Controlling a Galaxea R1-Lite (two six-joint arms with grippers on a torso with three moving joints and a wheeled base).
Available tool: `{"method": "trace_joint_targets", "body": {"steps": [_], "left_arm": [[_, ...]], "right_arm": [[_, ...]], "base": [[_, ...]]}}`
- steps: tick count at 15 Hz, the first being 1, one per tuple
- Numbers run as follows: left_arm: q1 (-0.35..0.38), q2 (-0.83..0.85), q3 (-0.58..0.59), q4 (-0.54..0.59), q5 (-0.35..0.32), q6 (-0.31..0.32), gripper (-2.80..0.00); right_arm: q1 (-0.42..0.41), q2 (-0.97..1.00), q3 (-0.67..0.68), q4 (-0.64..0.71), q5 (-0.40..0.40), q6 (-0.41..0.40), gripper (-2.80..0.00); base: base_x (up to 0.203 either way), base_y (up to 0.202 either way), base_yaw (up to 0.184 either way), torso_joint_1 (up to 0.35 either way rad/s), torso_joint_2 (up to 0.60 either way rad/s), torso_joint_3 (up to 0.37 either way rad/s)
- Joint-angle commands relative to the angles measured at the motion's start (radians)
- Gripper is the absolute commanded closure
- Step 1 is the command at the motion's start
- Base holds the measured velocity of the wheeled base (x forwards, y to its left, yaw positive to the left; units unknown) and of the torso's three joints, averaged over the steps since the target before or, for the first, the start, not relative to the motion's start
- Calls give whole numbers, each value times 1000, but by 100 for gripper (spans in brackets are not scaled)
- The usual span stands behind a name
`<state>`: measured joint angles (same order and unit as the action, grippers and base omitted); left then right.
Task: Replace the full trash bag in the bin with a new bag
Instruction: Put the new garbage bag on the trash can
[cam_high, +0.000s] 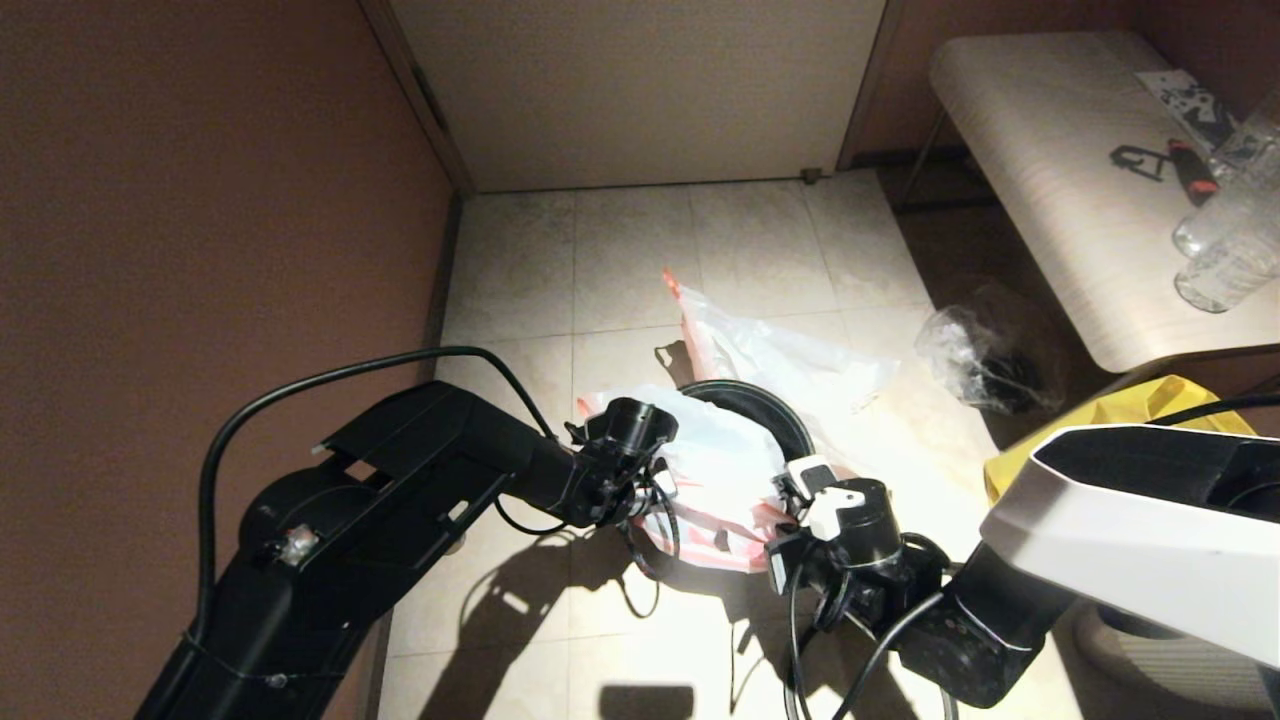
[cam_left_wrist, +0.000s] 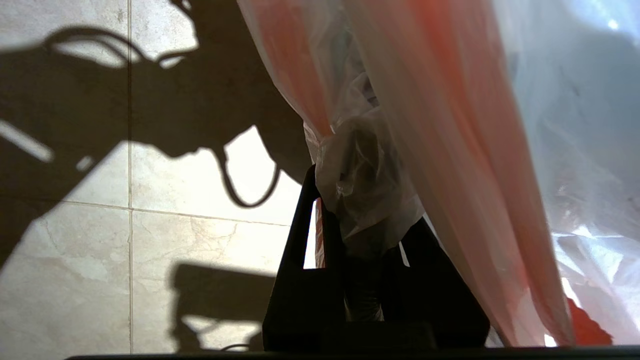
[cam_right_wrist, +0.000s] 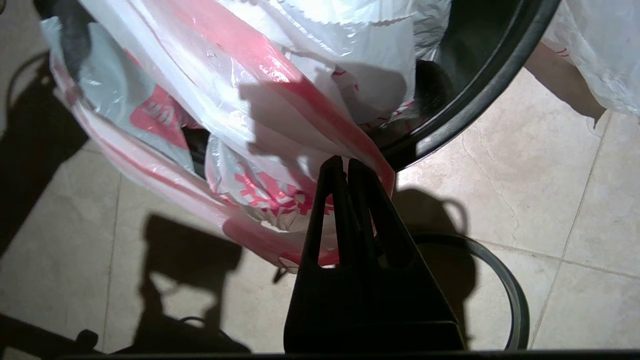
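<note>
L gripper: jaws nearly shut, pinching a bunched wad of the new bag film; at bin's near-left side, low over floor.
R gripper: jaws fully shut, tips pressed together on a red strip at the new bag's edge; film looks pinched betw. tips; at bin's near-right side.
New bag: milky white w/ red print, stretched betw. both grippers, draped over near part of the bin; part hangs inside, part spills over near rim toward floor.
Bin: black, round, on floor in centre betw. the two arms; far rim arc bare, near rim covered by bag.
Hoop: thin grey ring lying flat on floor, just beside bin on R gripper's side, mostly hidden behind the jaws in R wrist view.
Full bag: see-through whitish, orange-pink handle strip sticking up; on floor right behind bin, touching its far side.
Clear bag: dark contents, on floor to the right, near counter's edge, apart from bin.
Yellow tote: right side, partly hidden behind R arm.
Counter: pale, far right; clear bottles + small black-red tool on it.
</note>
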<state>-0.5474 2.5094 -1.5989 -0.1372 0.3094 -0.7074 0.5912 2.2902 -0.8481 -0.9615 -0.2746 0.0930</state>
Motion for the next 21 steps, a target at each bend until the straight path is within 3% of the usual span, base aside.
{"method": "trace_joint_targets", "body": {"steps": [1,8,14,21], "left_arm": [[0,-3,1,-1,2,-4,0],[1,-1,-3,-1,2,-4,0],[6,-3,-6,-1,1,-21,0],[6,-3,-7,1,2,-21,0]], "right_arm": [[-21,19,-13,-6,1,1,0],[-96,43,17,-10,1,5,0],[-106,144,2,-62,14,5,0],[-89,-88,167,-130,26,63,0]], "base": [[0,0,0,0,0,0],[0,0,0,0,0,0],[0,0,0,0,0,0],[0,0,0,0,0,0]]}}
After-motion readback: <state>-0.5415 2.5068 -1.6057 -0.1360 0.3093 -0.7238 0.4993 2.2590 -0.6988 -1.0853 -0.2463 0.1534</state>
